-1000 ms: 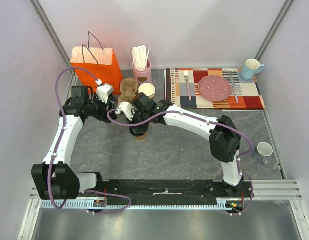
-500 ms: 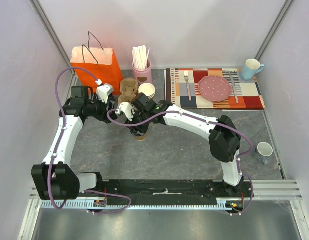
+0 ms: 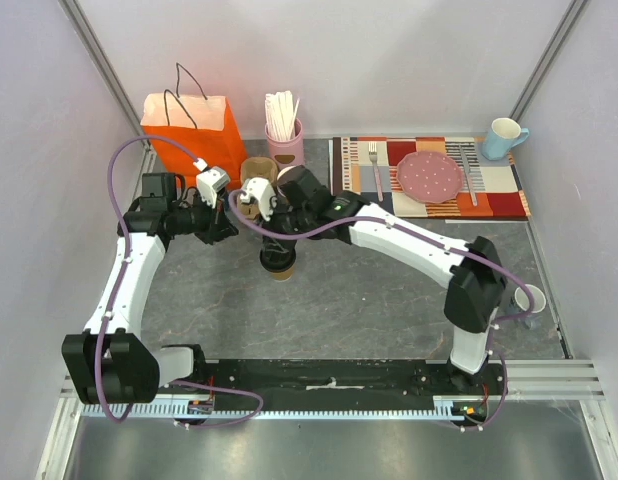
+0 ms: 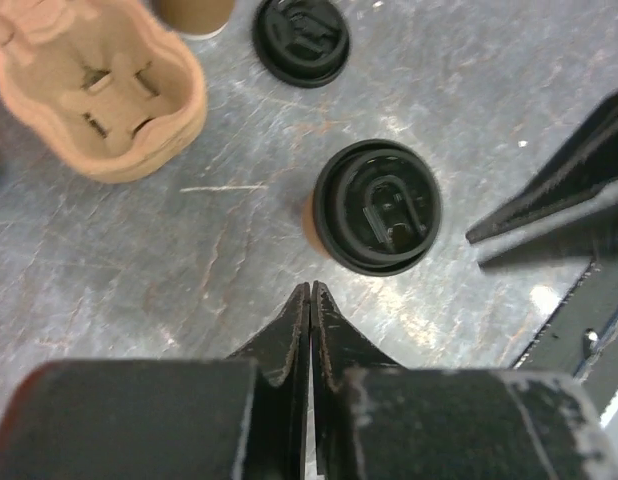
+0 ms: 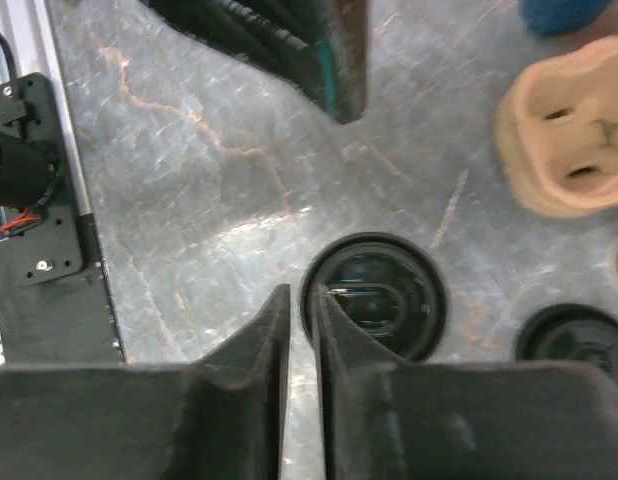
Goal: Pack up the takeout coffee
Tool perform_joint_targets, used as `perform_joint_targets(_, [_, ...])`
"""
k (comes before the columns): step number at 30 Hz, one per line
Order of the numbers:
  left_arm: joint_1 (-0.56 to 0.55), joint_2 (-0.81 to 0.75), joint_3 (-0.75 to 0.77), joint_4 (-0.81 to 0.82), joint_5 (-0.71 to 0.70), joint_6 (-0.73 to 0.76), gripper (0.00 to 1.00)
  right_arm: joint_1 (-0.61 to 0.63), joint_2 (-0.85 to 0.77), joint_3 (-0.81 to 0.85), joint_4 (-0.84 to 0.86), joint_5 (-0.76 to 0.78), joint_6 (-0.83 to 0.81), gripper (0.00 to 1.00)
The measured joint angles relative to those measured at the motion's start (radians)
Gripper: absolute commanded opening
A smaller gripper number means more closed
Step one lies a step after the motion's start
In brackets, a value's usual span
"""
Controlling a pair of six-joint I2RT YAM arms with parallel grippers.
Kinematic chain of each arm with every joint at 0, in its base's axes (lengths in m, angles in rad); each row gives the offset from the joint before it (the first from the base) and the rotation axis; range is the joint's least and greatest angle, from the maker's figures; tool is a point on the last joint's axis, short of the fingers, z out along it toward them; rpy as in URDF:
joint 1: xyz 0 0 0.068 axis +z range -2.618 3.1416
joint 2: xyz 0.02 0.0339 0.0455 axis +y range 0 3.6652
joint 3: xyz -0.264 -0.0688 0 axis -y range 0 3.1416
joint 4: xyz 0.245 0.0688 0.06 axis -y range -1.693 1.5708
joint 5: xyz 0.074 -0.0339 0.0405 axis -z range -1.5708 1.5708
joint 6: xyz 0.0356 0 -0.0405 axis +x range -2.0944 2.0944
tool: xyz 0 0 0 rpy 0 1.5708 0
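coffee cup [image 3: 277, 264]: brown paper, capped by a black lid [image 4: 377, 207], upright on the grey table [image 3: 369, 300], left of middle; neither hand touches it.
left hand [image 4: 310, 290]: fingers pressed flat together with nothing between them. In its own wrist view the lid sits just past the tips at 1 o'clock, a small gap away.
right hand [image 5: 301, 296]: fingers narrow, a thin slit between them, holding nothing. In its own wrist view the lid lies right beside the tips at 3 o'clock.
arms from above: the left hand is at the cup's 10 o'clock and the right wrist at its 12 to 1 o'clock.
cup carrier [image 4: 99, 95]: moulded pulp, at 12 o'clock from the cup in the top view, apart from it.
spare lid [image 4: 301, 40]: black, flat on the table, at 11 o'clock from the capped cup in the left wrist view.
orange bag [image 3: 189, 135]: upright, at 11 o'clock, back left.
pink pot of sticks [image 3: 284, 145]: at 12 o'clock, behind the carrier.
placemat [image 3: 499, 185]: at 2 o'clock, bearing a pink plate [image 3: 429, 175] and a fork [image 3: 374, 165].
blue mug [image 3: 504, 137]: back right corner.
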Motion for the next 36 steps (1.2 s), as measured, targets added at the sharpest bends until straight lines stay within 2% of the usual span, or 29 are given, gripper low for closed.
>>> perform_joint_targets(5, [0.0, -0.02, -0.062, 0.066, 0.117, -0.029, 0.02, -0.064, -0.115, -0.15, 0.181, 0.006, 0.138, 0.0])
perform_joint_targets(11, [-0.006, -0.016, -0.174, 0.104, 0.193, -0.072, 0.02, -0.091, -0.089, -0.221, 0.237, 0.031, 0.228, 0.0])
perform_joint_targets(21, [-0.134, 0.024, -0.119, 0.192, 0.171, -0.145, 0.02, -0.095, -0.073, -0.225, 0.263, 0.018, 0.255, 0.0])
perform_joint_targets(28, [-0.228, 0.167, -0.172, 0.311, 0.071, -0.172, 0.02, -0.145, -0.014, -0.314, 0.35, -0.041, 0.293, 0.0])
perform_joint_targets(31, [-0.237, 0.203, -0.182, 0.346, 0.078, -0.183, 0.02, -0.164, 0.006, -0.344, 0.411, -0.094, 0.322, 0.0])
perform_joint_targets(36, [-0.235, 0.179, -0.198, 0.376, 0.06, -0.182, 0.02, -0.163, 0.0, -0.359, 0.437, -0.1, 0.325, 0.0])
